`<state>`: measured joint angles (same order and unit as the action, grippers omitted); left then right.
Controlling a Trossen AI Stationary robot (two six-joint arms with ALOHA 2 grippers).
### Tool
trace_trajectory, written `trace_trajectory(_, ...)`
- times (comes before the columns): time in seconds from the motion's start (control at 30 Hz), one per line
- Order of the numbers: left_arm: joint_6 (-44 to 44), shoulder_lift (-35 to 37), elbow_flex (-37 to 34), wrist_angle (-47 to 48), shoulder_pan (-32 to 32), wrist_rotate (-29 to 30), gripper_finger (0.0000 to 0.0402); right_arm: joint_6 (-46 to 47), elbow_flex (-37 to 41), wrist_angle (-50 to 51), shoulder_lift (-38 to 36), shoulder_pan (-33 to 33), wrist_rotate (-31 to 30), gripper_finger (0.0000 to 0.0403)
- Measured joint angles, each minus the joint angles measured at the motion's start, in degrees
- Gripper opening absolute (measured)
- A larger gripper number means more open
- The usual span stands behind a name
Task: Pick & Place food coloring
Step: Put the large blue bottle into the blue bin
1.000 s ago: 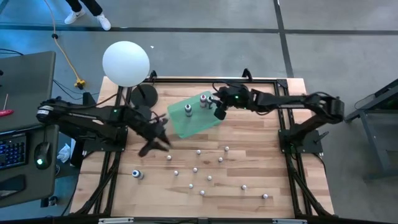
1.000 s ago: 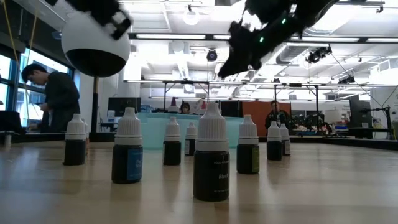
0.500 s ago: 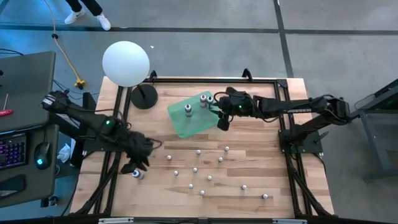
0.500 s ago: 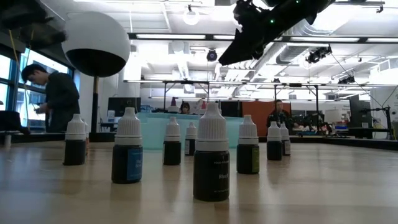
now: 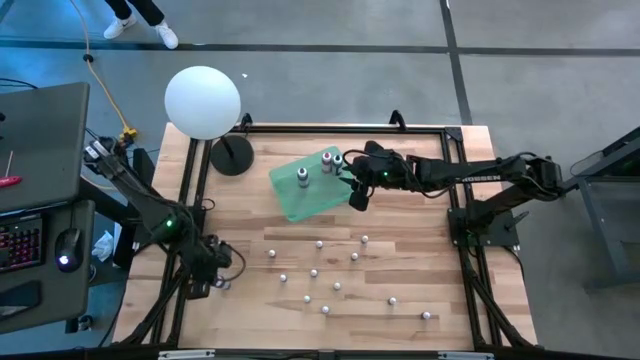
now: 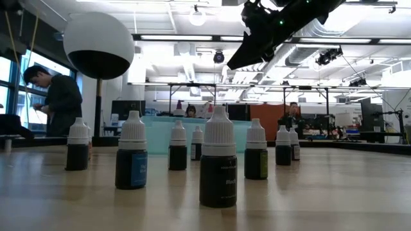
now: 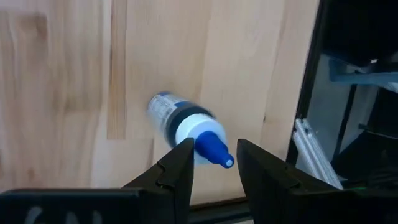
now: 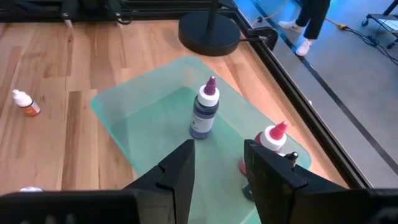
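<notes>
One food coloring bottle (image 7: 183, 127) stands upright near the table's left near corner, with a blue tip, a white collar and a blue label; the high view shows this bottle (image 5: 221, 281) too. My left gripper (image 7: 214, 165) is open above it, a finger on either side of the blue tip (image 7: 214, 149). Three bottles stand in the green tray (image 5: 310, 195). My right gripper (image 8: 221, 165) hovers open over the tray's right part, near the purple-tipped bottle (image 8: 205, 115) and a red-tipped bottle (image 8: 273, 138). Several more bottles (image 5: 320, 243) stand on the wood.
A white sphere lamp (image 5: 202, 100) stands on its dark round base (image 5: 232, 155) at the far left corner, beside the tray. The other standing bottles (image 6: 217, 160) are scattered over the table's middle and near right. A black frame rail (image 7: 311, 93) runs close by the blue-tipped bottle.
My left gripper has swung from beside the tray's left edge toward the table's near left corner and come down over the blue-tipped bottle. My right gripper has shifted a little toward the near edge over the tray. No bottle has moved.
</notes>
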<state>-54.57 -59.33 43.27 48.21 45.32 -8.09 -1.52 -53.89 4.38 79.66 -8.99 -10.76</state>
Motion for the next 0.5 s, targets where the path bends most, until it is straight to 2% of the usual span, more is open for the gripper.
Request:
trace_trajectory(0.3, -1.2, -3.0, 0.3, -0.6, 3.5, 4.7, 0.0113, 0.0, 0.0, 0.0, 0.0, 0.0, 0.0, 0.013)
trace_trajectory(0.5, 0.6, -3.0, 0.3, -0.7, 3.5, 4.4, 0.0045, 0.0, 0.0, 0.1, 0.0, 0.0, 0.0, 0.013)
